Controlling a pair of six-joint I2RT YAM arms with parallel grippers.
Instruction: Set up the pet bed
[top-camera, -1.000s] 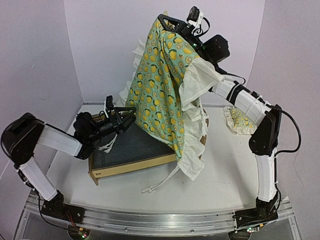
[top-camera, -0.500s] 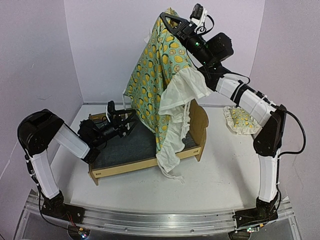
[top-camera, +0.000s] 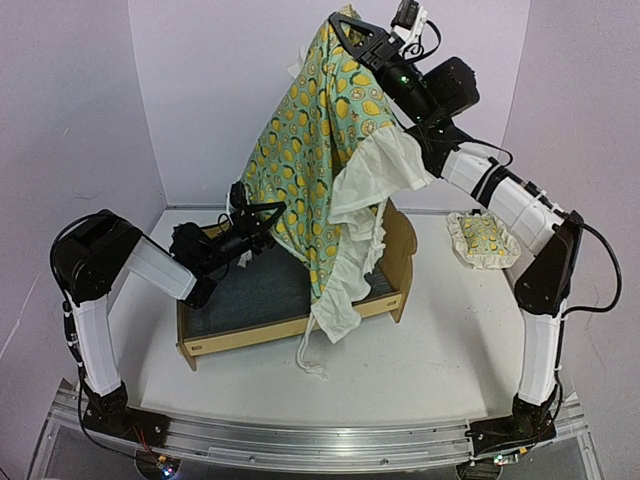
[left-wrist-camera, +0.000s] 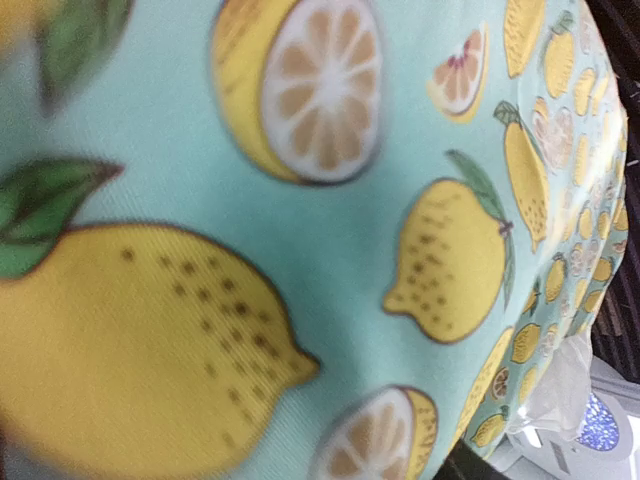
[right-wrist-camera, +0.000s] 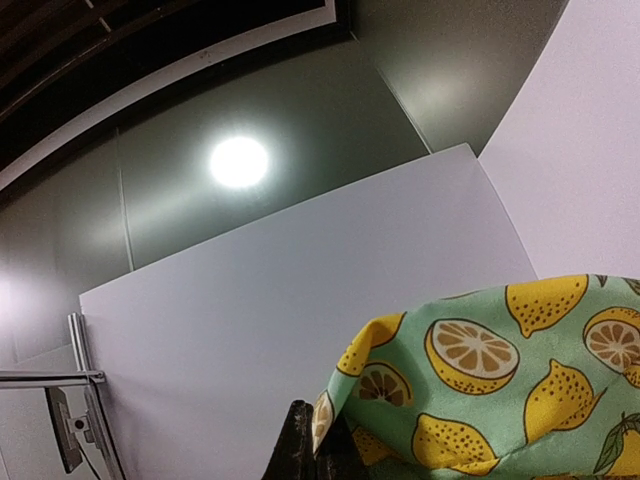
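Sitting left of centre on the table (top-camera: 430, 370), the pet bed (top-camera: 255, 300) runs its long axis left to right (slightly slanted), headboard (top-camera: 403, 245) at the right end. High above, the right gripper (top-camera: 345, 22) pinches the lemon-print blanket (top-camera: 310, 150) draping over it. The left gripper (top-camera: 268, 215) meets the blanket's lower edge; whether it has clamped is unclear.

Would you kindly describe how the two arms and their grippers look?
The left arm and right arm match: white shells between bulky black joints. The left gripper and right gripper are black, open-framed triangles. A thin black cable loops outside the right elbow; a green light glows near that wrist.
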